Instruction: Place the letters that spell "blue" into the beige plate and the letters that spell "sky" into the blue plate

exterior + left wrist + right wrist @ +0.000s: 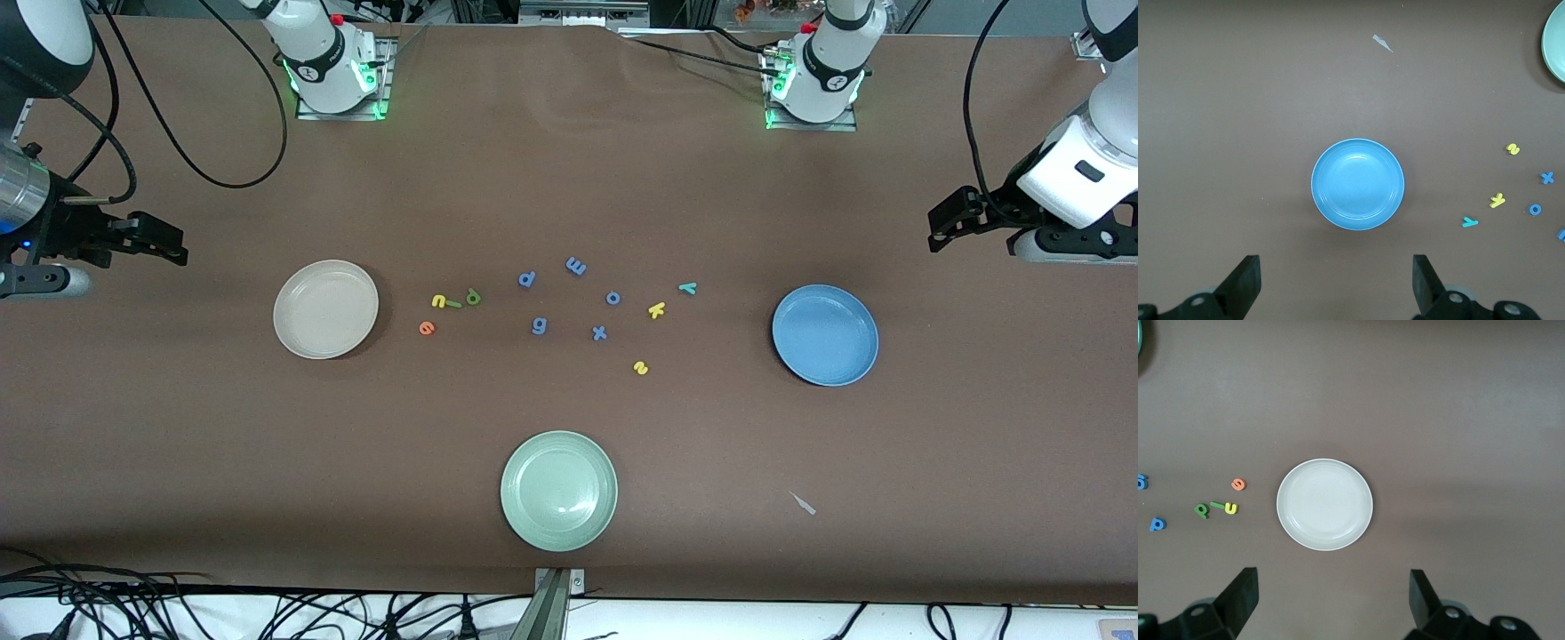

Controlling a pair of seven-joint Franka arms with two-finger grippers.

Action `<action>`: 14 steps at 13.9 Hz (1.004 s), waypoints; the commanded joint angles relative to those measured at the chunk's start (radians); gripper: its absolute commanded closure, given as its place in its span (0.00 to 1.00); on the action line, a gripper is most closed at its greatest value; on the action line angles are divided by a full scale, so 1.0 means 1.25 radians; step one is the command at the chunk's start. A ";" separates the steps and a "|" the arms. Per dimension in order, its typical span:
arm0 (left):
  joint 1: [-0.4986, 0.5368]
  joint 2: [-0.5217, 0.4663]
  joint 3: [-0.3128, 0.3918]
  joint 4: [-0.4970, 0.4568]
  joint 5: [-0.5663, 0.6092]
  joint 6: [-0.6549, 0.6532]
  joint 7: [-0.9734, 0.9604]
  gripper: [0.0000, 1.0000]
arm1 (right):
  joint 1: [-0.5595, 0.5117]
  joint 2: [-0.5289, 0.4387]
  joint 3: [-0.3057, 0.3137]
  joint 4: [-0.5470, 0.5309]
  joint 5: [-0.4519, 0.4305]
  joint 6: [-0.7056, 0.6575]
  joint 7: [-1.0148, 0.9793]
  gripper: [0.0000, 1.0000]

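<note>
Nothing sorted yet; both pincers spread wide and empty.

Right pincer (1328,603) hangs above the bench, beige plate (325,308) at its twelve o'clock, b-l-u-e cluster (452,306) beside that plate. Left pincer (1336,287) likewise faces the blue plate (825,334); s, k, y (659,310) lie nearby.

Front cam: high, faces the robot bases, covers the whole worktop (569,160). Both wrist cams look straight down from well above. Left wrist centres the blue plate (1357,184), right wrist the beige plate (1325,504). Each wrist view shares its plate and nearby letters with the front view.
</note>
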 commanded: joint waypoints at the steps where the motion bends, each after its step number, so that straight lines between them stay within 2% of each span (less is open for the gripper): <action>1: 0.010 -0.006 -0.009 -0.003 0.008 -0.007 0.022 0.00 | -0.001 -0.014 0.005 -0.006 -0.017 -0.020 0.025 0.00; 14: 0.010 -0.006 -0.009 -0.003 0.008 -0.007 0.022 0.00 | -0.003 -0.011 0.004 -0.003 -0.009 -0.020 0.022 0.00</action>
